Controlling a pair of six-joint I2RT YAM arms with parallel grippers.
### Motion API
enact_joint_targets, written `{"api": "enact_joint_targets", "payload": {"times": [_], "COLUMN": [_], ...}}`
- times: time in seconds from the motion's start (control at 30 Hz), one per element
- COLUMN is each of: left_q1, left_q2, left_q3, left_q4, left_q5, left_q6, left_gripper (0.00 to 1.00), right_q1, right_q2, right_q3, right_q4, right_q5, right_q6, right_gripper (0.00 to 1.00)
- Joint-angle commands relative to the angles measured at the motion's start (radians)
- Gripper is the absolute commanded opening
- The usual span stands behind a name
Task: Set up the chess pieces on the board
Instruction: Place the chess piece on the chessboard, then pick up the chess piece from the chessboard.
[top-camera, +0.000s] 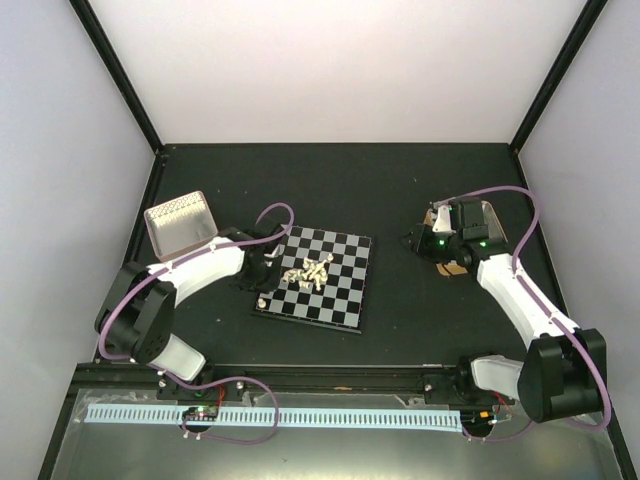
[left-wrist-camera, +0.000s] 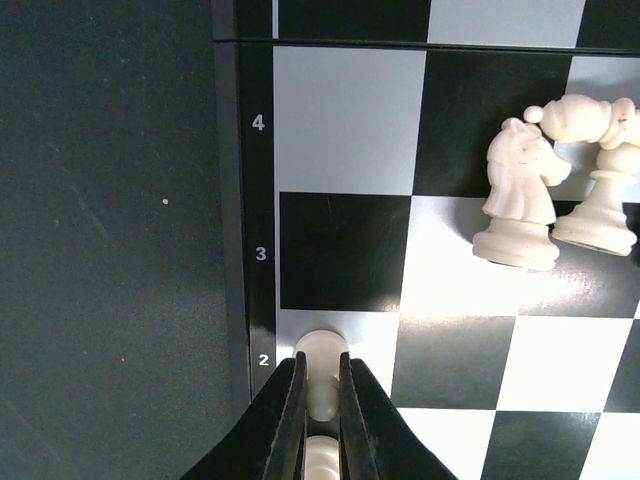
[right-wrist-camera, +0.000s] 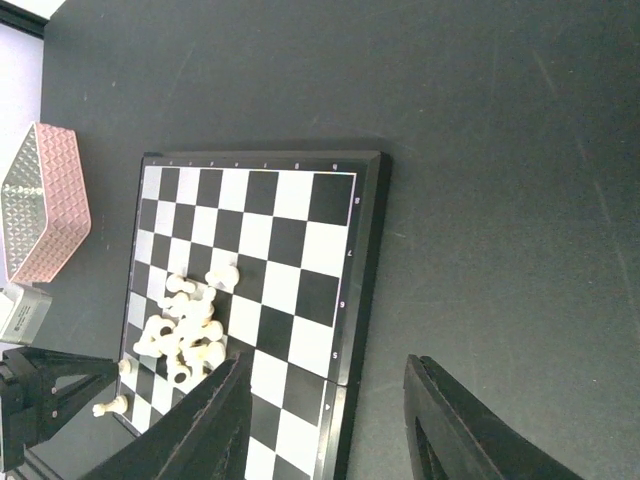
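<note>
1. The left gripper (left-wrist-camera: 320, 378) has its two dark fingers (left-wrist-camera: 288, 420) pressed together on a cream pawn (left-wrist-camera: 322, 348). They pinch it at the head, and the round base shows past the tips.
2. That pawn sits over a pale square in the row marked 2, in the outermost column of the board (left-wrist-camera: 340, 130), right against the numbered edge strip. Whether its base touches the square I cannot tell.
3. A little further in on the same close view, a cream knight (left-wrist-camera: 520, 195) lies on its side with its base in row 3, close against another cream piece beside it.
4. From above, the rest of the chess pieces (top-camera: 308, 272) lie in a loose heap on the left half of the board, some tipped over and none in ranks. One lone piece (top-camera: 262, 300) stands at the board's near left corner.
5. The left arm (top-camera: 200, 268) reaches in from the left, bent low over the board's left edge.
6. The right gripper (right-wrist-camera: 325, 362) hangs with its jaws well apart and nothing between them, off the board's right side above the dark table (top-camera: 400, 180).
7. A pinkish open basket sits on the table beyond the left arm, apart from the board.
</note>
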Motion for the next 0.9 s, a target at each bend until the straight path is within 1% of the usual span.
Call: {"api": "enact_joint_targets", "payload": {"times": [0.0, 0.27, 0.33, 0.43, 0.63, 0.73, 0.87], "left_q1": [-0.005, -0.005, -0.005, -0.004, -0.005, -0.005, -0.004], "left_q2": [-0.033, -0.032, -0.029, -0.031, -0.08, -0.123, -0.21], "left_q3": [-0.009, -0.019, -0.02, -0.003, 0.034, 0.041, 0.02], "left_q4": [-0.016, -0.009, -0.005, -0.007, 0.002, 0.031, 0.114], "left_q5": [0.022, 0.031, 0.029, 0.024, -0.003, -0.009, 0.044], "left_q6": [0.002, 0.0, -0.002, -0.004, -0.013, -0.022, -0.043], "left_gripper": [0.1, 0.11, 0.14, 0.22, 0.4, 0.43, 0.47], "right_q1": [0.021, 0.043, 0.055, 0.089, 0.209, 0.298, 0.433], "right_q2": [0.008, 0.021, 0.027, 0.045, 0.057, 0.084, 0.166], "right_q3": [0.0, 0.003, 0.016, 0.048, 0.087, 0.103, 0.143], "right_q4": [0.022, 0.027, 0.009, -0.026, -0.046, -0.035, -0.02], "right_q5": [-0.015, 0.0, 0.009, 0.043, 0.124, 0.19, 0.287], "right_q6": [-0.012, -0.003, -0.018, -0.053, -0.05, -0.029, -0.003], "right_gripper": [0.42, 0.42, 0.43, 0.46, 0.53, 0.56, 0.57]}}
